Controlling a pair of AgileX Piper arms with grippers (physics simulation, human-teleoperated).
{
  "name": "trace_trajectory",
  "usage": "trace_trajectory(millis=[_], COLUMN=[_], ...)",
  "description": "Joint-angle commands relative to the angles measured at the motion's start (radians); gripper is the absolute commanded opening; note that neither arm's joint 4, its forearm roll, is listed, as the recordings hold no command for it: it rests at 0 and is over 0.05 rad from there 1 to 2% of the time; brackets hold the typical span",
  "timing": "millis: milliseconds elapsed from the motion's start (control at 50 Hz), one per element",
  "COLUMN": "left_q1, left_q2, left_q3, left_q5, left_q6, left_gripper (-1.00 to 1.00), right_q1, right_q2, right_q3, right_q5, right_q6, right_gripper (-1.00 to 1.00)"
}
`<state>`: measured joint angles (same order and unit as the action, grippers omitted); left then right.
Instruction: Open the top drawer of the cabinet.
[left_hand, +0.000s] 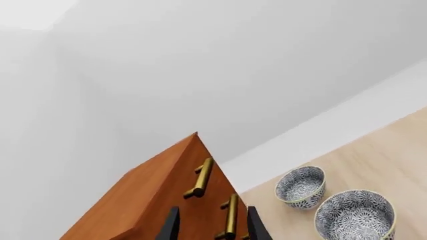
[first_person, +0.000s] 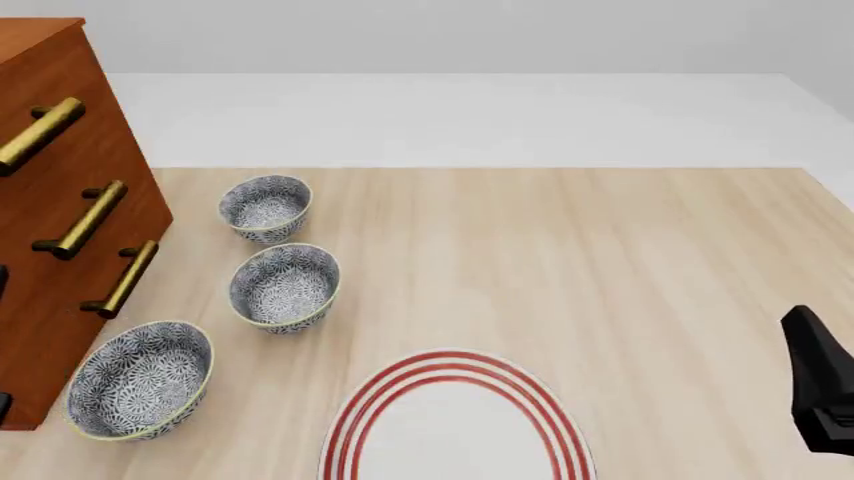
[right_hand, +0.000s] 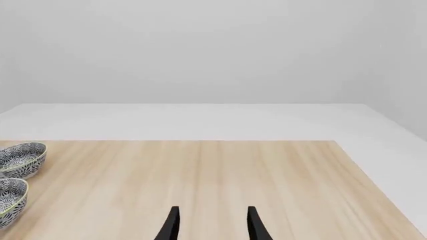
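The top drawer (first_person: 47, 95) sits closed at the head of the cabinet (first_person: 60, 250), which stands at the tabletop's (first_person: 587, 260) far left edge; its brass handle (first_person: 40, 133) juts toward the arms, ready for a pull. The left gripper (left_hand: 210, 227) faces the drawer fronts, fingers parted and empty, framing a lower handle, so it probably must rise. Three patterned bowls (first_person: 283, 285) line up beside the cabinet. The right gripper (right_hand: 211, 225) hangs open over bare wood, holding nothing.
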<state>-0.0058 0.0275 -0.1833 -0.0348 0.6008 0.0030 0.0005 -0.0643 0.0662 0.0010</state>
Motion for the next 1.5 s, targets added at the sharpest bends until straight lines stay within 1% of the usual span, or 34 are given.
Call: trace_trajectory(millis=[20, 40, 80, 120, 220, 240, 280, 320, 340, 400, 460, 480, 500, 540, 560, 660, 700, 740, 780, 800, 840, 860, 920, 940, 1020, 1060, 1180, 1220, 1260, 1280, 1300, 1340, 1360, 1500], left_q1=[0.012, 0.011, 0.01, 0.009, 0.006, 0.013, 0.011, 0.013, 0.016, 0.026, 0.03, 0.034, 0.04, 0.052, 0.054, 0.071, 0.084, 0.089, 0.095, 0.099, 0.111, 0.114, 0.128, 0.132, 0.139, 0.144, 0.152, 0.15, 0.146, 0.149, 0.152, 0.149, 0.149, 0.148], left_q2=[0.038, 0.041, 0.055, 0.065, 0.148, 0.165, 0.189, 0.203, 0.23, 0.258, 0.28, 0.286, 0.301, 0.305, 0.307, 0.331, 0.363, 0.37, 0.383, 0.383, 0.412, 0.417, 0.464, 0.481, 0.496, 0.538, 0.582, 0.618, 0.624, 0.623, 0.646, 0.646, 0.637, 0.665], left_q3=[0.02, 0.02, 0.038, 0.037, 0.073, 0.062, 0.068, 0.062, 0.06, 0.05, 0.043, 0.031, 0.025, -0.003, 0.0, -0.002, 0.002, 0.002, 0.01, 0.004, 0.015, 0.01, 0.019, 0.03, 0.033, 0.047, 0.033, 0.047, 0.048, 0.039, 0.047, 0.046, 0.035, 0.027], left_q5=[-0.054, -0.057, -0.084, -0.086, -0.189, -0.198, -0.225, -0.23, -0.255, -0.273, -0.295, -0.29, -0.308, -0.293, -0.3, -0.321, -0.344, -0.353, -0.372, -0.364, -0.407, -0.406, -0.456, -0.484, -0.503, -0.562, -0.589, -0.637, -0.656, -0.65, -0.69, -0.685, -0.661, -0.683], left_q6=[0.13, 0.138, 0.181, 0.181, 0.27, 0.264, 0.291, 0.29, 0.302, 0.309, 0.332, 0.328, 0.35, 0.341, 0.355, 0.374, 0.397, 0.397, 0.412, 0.405, 0.426, 0.421, 0.441, 0.462, 0.47, 0.499, 0.516, 0.557, 0.577, 0.576, 0.605, 0.605, 0.594, 0.633], left_gripper=[1.0, 1.0, 1.0, 1.0, 1.0, 1.0, 1.0, 1.0, 1.0, 1.0, 1.0, 1.0, 1.0, 1.0, 1.0, 1.0, 1.0, 1.0, 1.0, 1.0, 1.0, 1.0, 1.0, 1.0, 1.0, 1.0, 1.0, 1.0, 1.0, 1.0, 1.0, 1.0, 1.0, 1.0], right_q1=[0.0, 0.0, 0.0, 0.0, 0.0, 0.0, 0.001, 0.001, 0.0, 0.0, 0.0, 0.001, 0.0, 0.0, 0.001, 0.0, 0.0, 0.0, 0.0, 0.0, 0.0, 0.0, 0.0, 0.0, 0.0, 0.001, 0.001, 0.0, 0.0, 0.0, 0.0, 0.0, 0.0, 0.0], right_q2=[0.0, 0.0, 0.0, 0.0, 0.0, 0.0, 0.0, 0.0, 0.0, 0.0, 0.0, 0.0, 0.0, 0.0, 0.0, 0.0, 0.0, 0.0, 0.0, 0.0, 0.0, 0.0, 0.0, 0.0, 0.0, 0.0, 0.0, 0.0, 0.0, 0.0, 0.0, 0.0, 0.0, 0.0], right_q3=[-0.001, -0.001, -0.001, -0.001, -0.002, -0.002, -0.001, -0.001, -0.001, -0.001, -0.001, -0.001, -0.001, -0.001, -0.001, -0.001, -0.001, -0.001, -0.001, -0.001, -0.001, -0.001, -0.001, -0.001, -0.001, -0.001, -0.001, -0.001, -0.001, -0.001, -0.001, -0.001, -0.001, -0.001], right_q5=[0.001, 0.001, 0.001, 0.001, 0.003, 0.002, 0.002, 0.002, 0.002, 0.001, 0.002, 0.002, 0.001, 0.002, 0.002, 0.001, 0.002, 0.002, 0.002, 0.001, 0.001, 0.002, 0.001, 0.001, 0.001, 0.002, 0.002, 0.002, 0.001, 0.002, 0.002, 0.002, 0.001, 0.002], right_q6=[0.0, 0.0, 0.0, 0.0, 0.0, 0.0, 0.001, 0.0, 0.0, 0.0, 0.0, 0.0, 0.0, 0.0, 0.0, 0.0, 0.0, 0.0, 0.0, 0.0, 0.0, 0.0, 0.0, 0.0, 0.001, 0.0, 0.0, 0.0, 0.0, 0.0, 0.0, 0.0, 0.0, 0.001], right_gripper=[1.0, 1.0, 1.0, 1.0, 1.0, 1.0, 1.0, 1.0, 1.0, 1.0, 1.0, 1.0, 1.0, 1.0, 1.0, 1.0, 1.0, 1.0, 1.0, 1.0, 1.0, 1.0, 1.0, 1.0, 1.0, 1.0, 1.0, 1.0, 1.0, 1.0, 1.0, 1.0, 1.0, 1.0])
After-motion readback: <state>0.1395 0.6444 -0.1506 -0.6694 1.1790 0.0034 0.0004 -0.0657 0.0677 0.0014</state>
